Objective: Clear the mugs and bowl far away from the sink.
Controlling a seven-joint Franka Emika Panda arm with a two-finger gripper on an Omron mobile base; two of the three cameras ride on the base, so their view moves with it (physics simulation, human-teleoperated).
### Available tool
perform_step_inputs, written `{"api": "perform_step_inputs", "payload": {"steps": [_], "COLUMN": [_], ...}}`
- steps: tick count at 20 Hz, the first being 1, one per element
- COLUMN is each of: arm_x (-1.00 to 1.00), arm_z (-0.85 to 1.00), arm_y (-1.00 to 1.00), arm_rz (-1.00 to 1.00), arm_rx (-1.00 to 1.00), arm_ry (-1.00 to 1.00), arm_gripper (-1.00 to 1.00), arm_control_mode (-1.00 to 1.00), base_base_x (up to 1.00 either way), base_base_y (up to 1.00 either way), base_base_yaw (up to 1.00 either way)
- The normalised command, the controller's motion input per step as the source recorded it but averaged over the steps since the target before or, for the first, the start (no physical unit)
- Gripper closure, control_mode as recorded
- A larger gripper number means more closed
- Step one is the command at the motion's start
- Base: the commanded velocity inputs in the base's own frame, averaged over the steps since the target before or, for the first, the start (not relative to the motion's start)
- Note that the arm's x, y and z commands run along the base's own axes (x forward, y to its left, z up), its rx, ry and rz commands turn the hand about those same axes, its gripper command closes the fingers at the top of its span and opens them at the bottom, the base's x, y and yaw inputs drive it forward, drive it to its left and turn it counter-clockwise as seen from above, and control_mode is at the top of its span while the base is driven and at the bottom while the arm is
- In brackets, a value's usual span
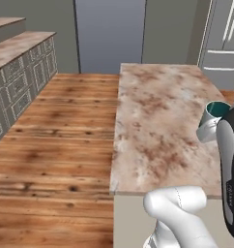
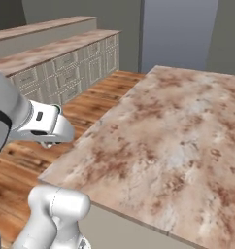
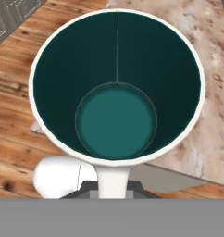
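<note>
The gripper (image 3: 113, 187) is clamped tight on the pale handle of the teal mug (image 3: 116, 88), which hangs just ahead of the fingertips, its mouth open to the hand camera — the marbled counter (image 1: 157, 116) and the wood floor (image 1: 61, 145) lie beyond it. The hold takes in only the thin handle, so a quick swing could twist the mug loose. Released too near the counter's edge — visible just behind the cup — it could drop to the floor.
</note>
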Motion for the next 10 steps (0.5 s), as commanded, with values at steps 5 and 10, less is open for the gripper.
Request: {"api": "perform_step_inputs", "payload": {"steps": [5, 10], "arm_x": [0.15, 0.68], "arm_z": [-0.04, -0.47], "arm_y": [0.00, -0.03], "arm_rz": [-0.04, -0.05], "arm_rx": [0.00, -0.02], "arm_ry": [0.00, 0.00], "arm_gripper": [1.00, 1.00], "arm_control_mode": [-1.00, -1.00], "base_base_x": [0.67, 0.00], "base_base_y": [0.00, 0.00], "base_base_yaw": [-0.19, 0.00]}}
